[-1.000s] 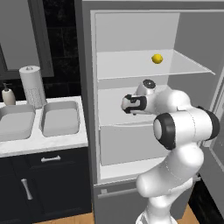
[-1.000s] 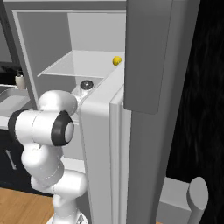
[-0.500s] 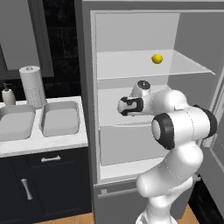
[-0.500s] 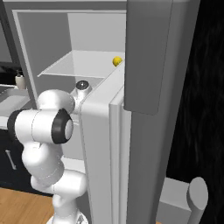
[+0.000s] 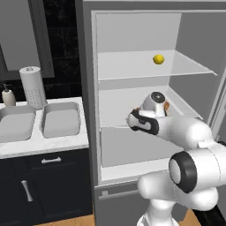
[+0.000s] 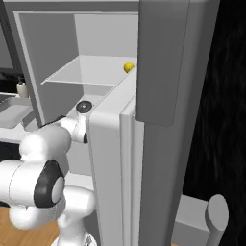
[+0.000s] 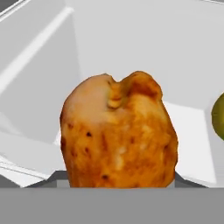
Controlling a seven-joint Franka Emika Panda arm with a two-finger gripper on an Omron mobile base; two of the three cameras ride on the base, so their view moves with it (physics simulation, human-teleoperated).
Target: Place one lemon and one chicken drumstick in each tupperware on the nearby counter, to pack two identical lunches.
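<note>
Deep inside the open fridge, my gripper (image 5: 165, 109) is over the middle shelf, shut on a browned chicken drumstick (image 5: 166, 106). In the hand view the drumstick (image 7: 118, 135) sits upright between the fingers and hides most of them. A yellow lemon (image 5: 158, 59) lies on the glass shelf above the hand, also seen past the door as the lemon (image 6: 128, 67). A second yellow-green lemon (image 7: 218, 114) shows at the right edge of the hand view, beside the drumstick. The white counter (image 5: 44, 143) lies left of the fridge. The tupperware are on the counter.
Two grey tupperware stand on the counter, with a paper towel roll (image 5: 32, 87) and a soap bottle (image 5: 8, 95) behind them. The open fridge door (image 6: 144, 144) stands close on the arm's right. The glass shelf (image 5: 132, 70) hangs just above the hand.
The jaws have closed from wide open onto the drumstick. The hand has shifted a little on the middle shelf. The lemon on the upper shelf has not moved.
</note>
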